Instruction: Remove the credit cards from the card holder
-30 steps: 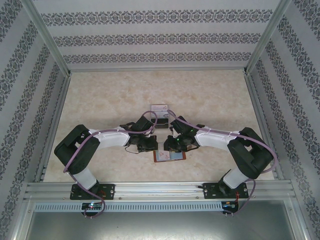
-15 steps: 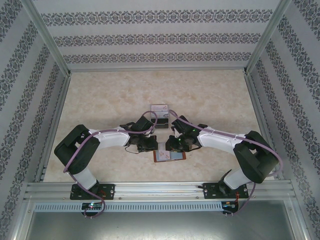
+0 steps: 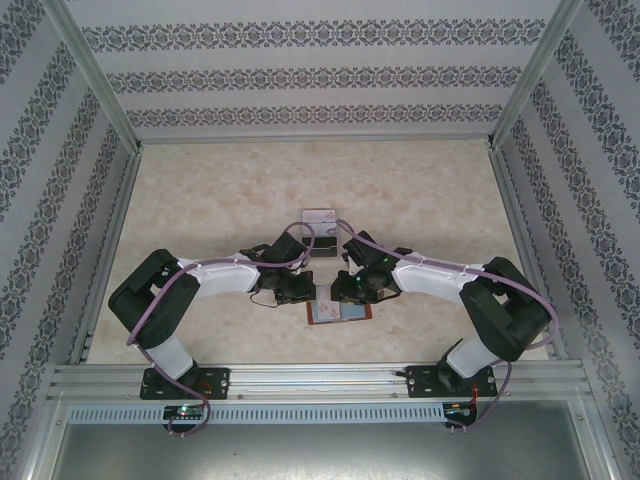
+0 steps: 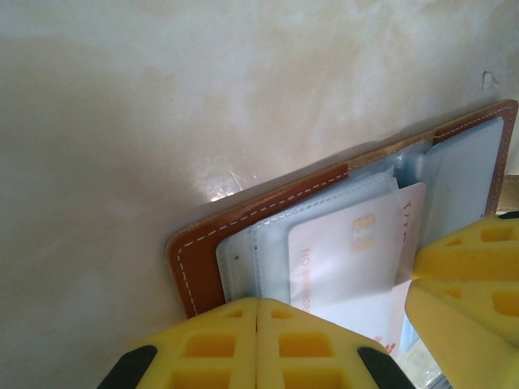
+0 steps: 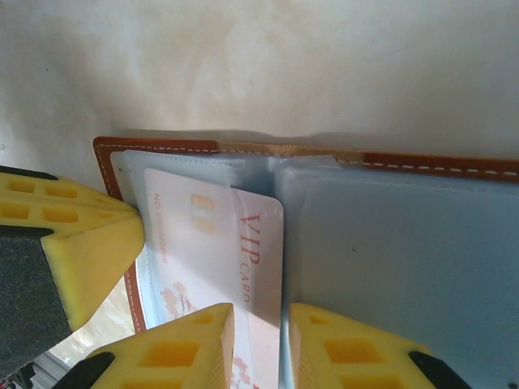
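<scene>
Now beige marbled tabletop [image 3: 220, 200], patterned walls [image 3: 320, 80]; left pincer [image 4: 257, 312] clenched, right pincer [image 5: 261, 324] ajar.

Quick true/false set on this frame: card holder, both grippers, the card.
1. The card holder lies open on the table. True.
2. The left gripper is wide open. False: its fingers are pressed together.
3. A card marked VIP sits partly out of its sleeve. True.
4. The card holder's leather is black. False: it is reddish-brown with pale stitching.
5. The right gripper is far from the card holder. False: its fingertips are at that card's edge.
</scene>
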Tool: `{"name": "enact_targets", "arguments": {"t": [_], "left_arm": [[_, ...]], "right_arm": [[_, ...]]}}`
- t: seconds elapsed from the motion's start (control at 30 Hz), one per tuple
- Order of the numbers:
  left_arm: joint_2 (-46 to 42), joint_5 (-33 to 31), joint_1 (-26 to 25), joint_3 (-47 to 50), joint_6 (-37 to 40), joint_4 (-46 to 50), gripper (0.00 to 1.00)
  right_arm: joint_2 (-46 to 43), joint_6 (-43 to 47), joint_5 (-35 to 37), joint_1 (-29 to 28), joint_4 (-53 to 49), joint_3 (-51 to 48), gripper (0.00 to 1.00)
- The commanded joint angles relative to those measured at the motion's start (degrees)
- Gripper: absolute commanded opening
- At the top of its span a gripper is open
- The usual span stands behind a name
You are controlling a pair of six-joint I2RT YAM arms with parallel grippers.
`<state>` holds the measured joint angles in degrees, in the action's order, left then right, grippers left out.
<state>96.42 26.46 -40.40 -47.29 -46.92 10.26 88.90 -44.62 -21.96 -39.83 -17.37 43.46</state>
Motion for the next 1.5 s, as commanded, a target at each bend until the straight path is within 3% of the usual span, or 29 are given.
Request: {"name": "enact_targets", "arguments": {"t": [0.0, 0.3, 0.6, 0.93, 1.47], "left_arm": [[2.90, -4.93, -0.47, 1.25, 1.10, 8.02, 0.06], [3.24, -4.84, -0.47, 1.02, 0.95, 8.37, 0.06], [3.77, -5.00, -0.47, 0.62, 0.95, 8.63, 0.07], [4.17, -5.34, -0.56, 1.12, 0.42, 8.48, 0.07], [4.38, -5.73, -0.73, 1.02, 0.33, 8.82, 0.06]], "right_arm": [[0.78, 1.07, -0.78, 0.91, 1.46, -0.90, 0.25], [1.18, 1.03, -2.96, 1.75, 5.49, -3.12, 0.25], [3.21, 0.34, -12.79, 4.97, 22.06, -9.87, 0.24], [2.94, -2.17, -17.94, 8.93, 34.52, -16.17, 0.21], [2.61, -3.53, -21.01, 11.50, 40.27, -18.92, 0.16]]}}
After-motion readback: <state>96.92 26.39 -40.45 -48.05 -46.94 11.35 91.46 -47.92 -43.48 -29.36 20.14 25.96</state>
